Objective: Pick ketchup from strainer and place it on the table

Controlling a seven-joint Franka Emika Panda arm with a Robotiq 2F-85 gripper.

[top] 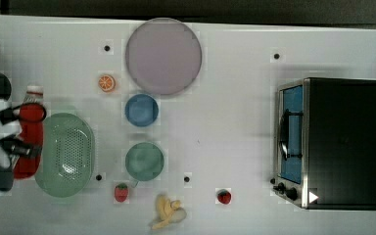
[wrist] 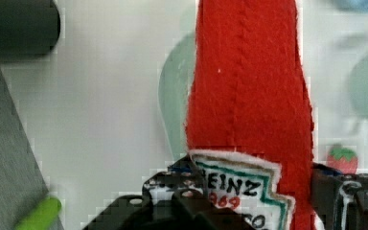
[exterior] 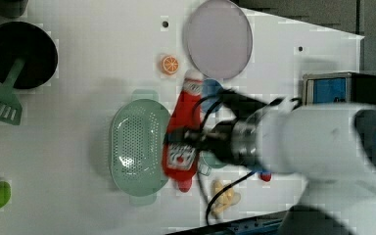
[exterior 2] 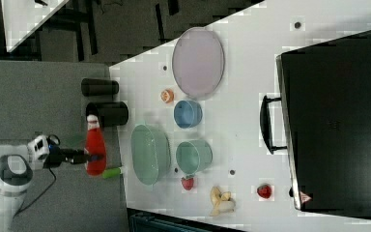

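Gripper (wrist: 249, 211) clamped on ketchup (top: 30, 139) at its label, bottle held clear of strainer (top: 66, 154) at the top view's far left, apparently near the table (top: 235, 122) edge; release here risks it dropping off.

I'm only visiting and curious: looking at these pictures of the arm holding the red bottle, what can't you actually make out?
- Whether the ketchup touches the table or hangs above it: no view settles that.
- The ketchup's cap in the wrist view: cut off by the picture's edge.
- The bottle's label: partly covered by the gripper, only some letters readable.
- The blue bowl in the left view: mostly hidden behind the ketchup and arm.
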